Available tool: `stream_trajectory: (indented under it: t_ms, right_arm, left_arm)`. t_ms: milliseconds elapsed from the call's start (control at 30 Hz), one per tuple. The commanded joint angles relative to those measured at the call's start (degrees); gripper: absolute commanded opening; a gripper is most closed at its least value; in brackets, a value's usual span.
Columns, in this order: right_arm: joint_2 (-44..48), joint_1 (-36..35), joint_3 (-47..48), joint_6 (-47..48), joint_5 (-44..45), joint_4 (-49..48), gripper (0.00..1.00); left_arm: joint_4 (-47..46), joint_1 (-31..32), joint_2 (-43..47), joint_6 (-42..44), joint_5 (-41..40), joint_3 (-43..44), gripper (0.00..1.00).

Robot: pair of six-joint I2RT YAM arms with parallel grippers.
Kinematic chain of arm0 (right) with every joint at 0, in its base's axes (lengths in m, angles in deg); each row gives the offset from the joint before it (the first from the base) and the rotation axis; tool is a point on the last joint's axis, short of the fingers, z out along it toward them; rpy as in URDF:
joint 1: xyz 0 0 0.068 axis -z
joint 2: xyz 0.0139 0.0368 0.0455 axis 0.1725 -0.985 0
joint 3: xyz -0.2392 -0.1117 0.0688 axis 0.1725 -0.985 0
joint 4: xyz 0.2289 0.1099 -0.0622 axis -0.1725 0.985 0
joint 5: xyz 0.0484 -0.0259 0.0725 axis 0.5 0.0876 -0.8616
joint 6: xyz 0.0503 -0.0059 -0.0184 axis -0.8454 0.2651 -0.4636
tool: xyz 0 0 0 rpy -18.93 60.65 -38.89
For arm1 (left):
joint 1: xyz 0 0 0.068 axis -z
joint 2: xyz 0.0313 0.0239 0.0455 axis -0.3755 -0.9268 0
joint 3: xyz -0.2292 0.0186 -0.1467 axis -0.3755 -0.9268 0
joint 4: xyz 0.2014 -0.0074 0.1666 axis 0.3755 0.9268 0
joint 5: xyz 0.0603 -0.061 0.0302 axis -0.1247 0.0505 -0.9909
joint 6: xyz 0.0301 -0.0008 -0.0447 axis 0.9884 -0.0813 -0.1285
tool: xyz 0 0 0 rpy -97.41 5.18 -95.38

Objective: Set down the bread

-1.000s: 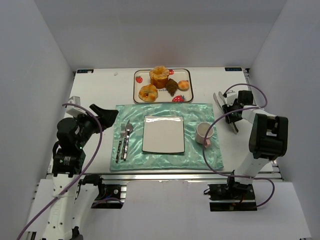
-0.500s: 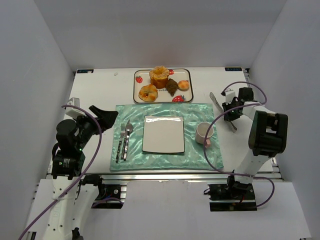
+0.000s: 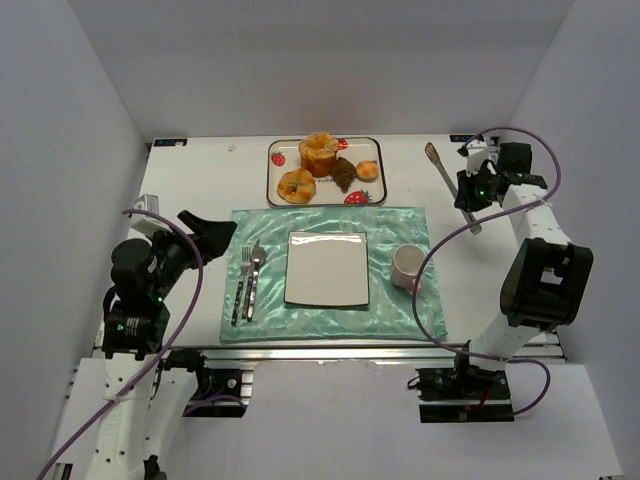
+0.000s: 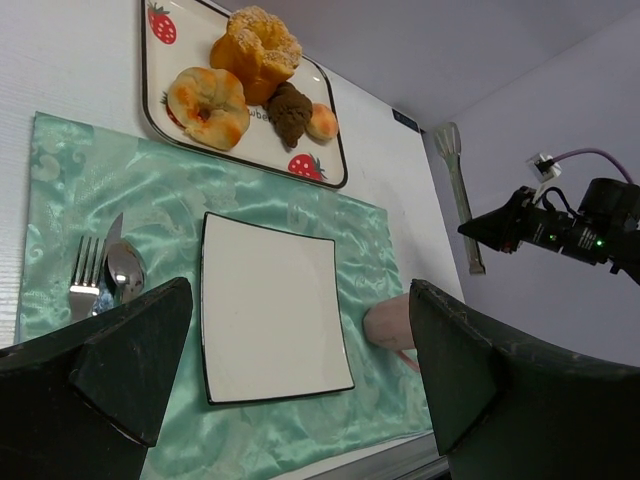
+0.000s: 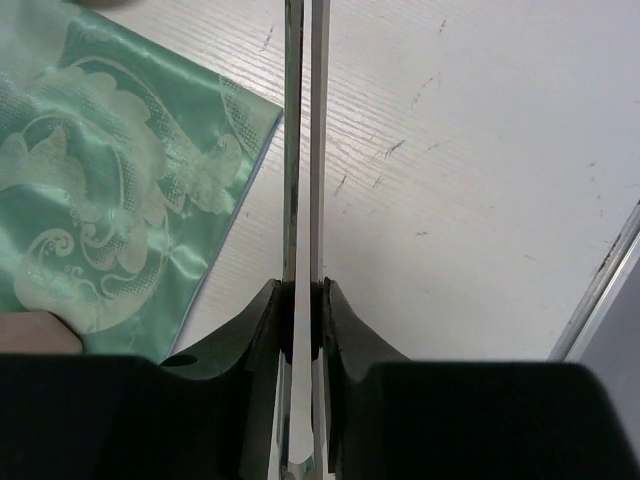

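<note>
The bread is a small dark brown pastry lying on the strawberry-print tray at the back, between a tall golden bun and a small orange bun; the left wrist view shows the bread too. My right gripper hovers at the right side of the table, shut on a pair of metal tongs whose tips point to the back. In the right wrist view the tongs are pinched flat in the right gripper. My left gripper stands open and empty at the mat's left edge.
A white square plate lies mid-mat on the green cloth. A fork and spoon lie left of it, and a pink cup stands to its right. A ring-shaped golden bread also sits on the tray.
My right gripper closed on the tongs and carried them up and toward the back right. The left arm has not moved.
</note>
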Motion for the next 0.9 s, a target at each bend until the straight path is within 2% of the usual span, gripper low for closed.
stream_trajectory:
  t_ms: [0,133,333,867]
  right_arm:
    - [1.2,0.0,3.9,0.4,-1.5,5.1,0.19]
    - [0.2,0.1,9.3,0.3,-2.1,9.9,0.30]
    - [-0.9,-0.1,12.6,-0.2,-2.8,12.4,0.40]
    - [-1.1,-1.0,13.2,1.5,-2.7,14.6,0.42]
  left_arm:
    - [-1.3,0.3,0.6,-0.3,1.3,1.4,0.98]
    - [-1.5,0.3,0.8,-0.2,1.4,1.2,0.98]
    - [-1.8,0.3,1.0,-0.1,1.4,1.1,0.98]
    - [0.0,0.2,2.9,0.0,0.7,1.6,0.98]
